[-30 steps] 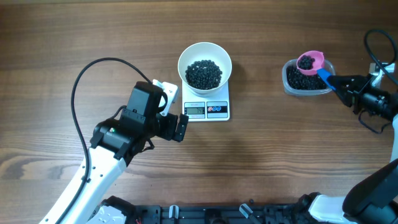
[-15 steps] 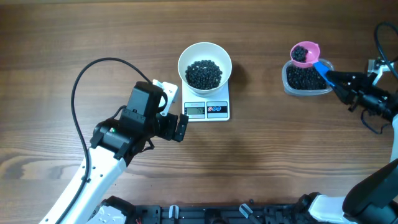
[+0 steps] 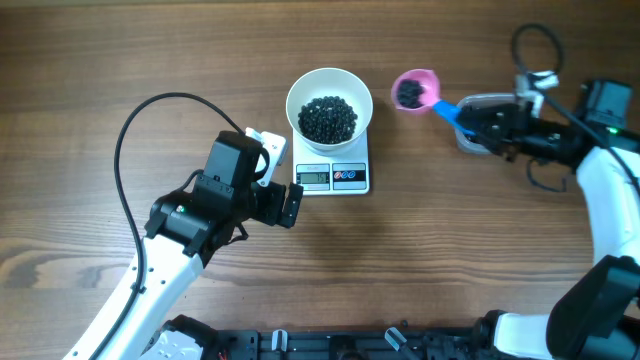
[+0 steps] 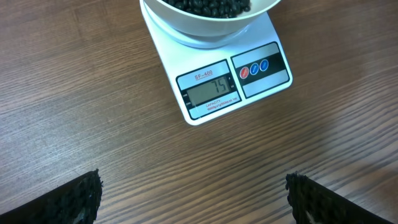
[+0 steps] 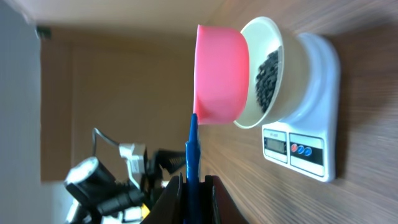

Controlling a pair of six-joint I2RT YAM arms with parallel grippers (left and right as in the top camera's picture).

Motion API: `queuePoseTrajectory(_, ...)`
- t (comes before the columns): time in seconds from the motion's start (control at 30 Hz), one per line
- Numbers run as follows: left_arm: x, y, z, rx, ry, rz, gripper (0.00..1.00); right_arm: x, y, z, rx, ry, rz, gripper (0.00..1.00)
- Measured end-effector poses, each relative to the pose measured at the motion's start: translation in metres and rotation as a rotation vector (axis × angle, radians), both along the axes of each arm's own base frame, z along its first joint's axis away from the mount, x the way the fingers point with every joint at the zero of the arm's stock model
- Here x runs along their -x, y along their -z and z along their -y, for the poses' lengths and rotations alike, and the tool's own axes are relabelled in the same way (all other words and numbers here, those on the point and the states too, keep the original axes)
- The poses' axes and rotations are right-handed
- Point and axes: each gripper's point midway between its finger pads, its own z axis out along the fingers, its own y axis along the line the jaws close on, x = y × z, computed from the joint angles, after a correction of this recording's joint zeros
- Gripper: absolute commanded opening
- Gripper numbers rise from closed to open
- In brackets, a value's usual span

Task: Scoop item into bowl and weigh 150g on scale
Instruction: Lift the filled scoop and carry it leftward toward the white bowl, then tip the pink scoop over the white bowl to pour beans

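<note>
A small pink scoop (image 3: 414, 90) with a blue handle (image 3: 446, 108) hangs level in the upper right of the overhead frame, clear of the brown wooden table (image 3: 450, 250). Just right of it stands a clear plastic tub (image 3: 465, 138), largely hidden from above.

The white bowl (image 4: 205, 22) of black beads (image 4: 211, 5) sits on the scale (image 4: 217, 81), toward its back edge. On the front edge the display (image 4: 209, 93) reads 75, with three round buttons (image 4: 254, 68) toward the right corner. The left gripper (image 4: 193, 202) has its jaws wide apart.
</note>
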Motion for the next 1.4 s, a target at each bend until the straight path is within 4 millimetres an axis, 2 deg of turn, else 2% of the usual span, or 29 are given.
queuePoseTrajectory(0.1, 0.0, 0.0, 0.0, 0.0, 0.0, 0.0, 1.0, 0.0, 0.001, -0.025, 0.032, -0.068, 0.039, 0.05)
queuePoseTrajectory(0.17, 0.0, 0.0, 0.0, 0.0, 0.0, 0.001, 1.0, 0.001, 0.007, -0.049, 0.077, -0.119, 0.043, 0.04)
queuePoseTrajectory(0.5, 0.0, 0.0, 0.0, 0.0, 0.0, 0.0, 1.0, 0.0, 0.029, -0.106, 0.276, -0.206, 0.116, 0.04)
queuePoseTrajectory(0.67, 0.0, 0.0, 0.0, 0.0, 0.0, 0.0, 1.0, -0.007, 0.042, -0.116, 0.396, -0.188, 0.156, 0.04)
queuePoseTrajectory(0.93, 0.0, 0.0, 0.0, 0.0, 0.0, 0.0, 1.0, -0.021, 0.039, -0.133, 0.512, -0.212, 0.374, 0.04)
queuePoseTrajectory(1.4, 0.0, 0.0, 0.0, 0.0, 0.0, 0.0, 1.0, -0.04, 0.033, -0.135, 0.636, -0.199, 0.579, 0.04)
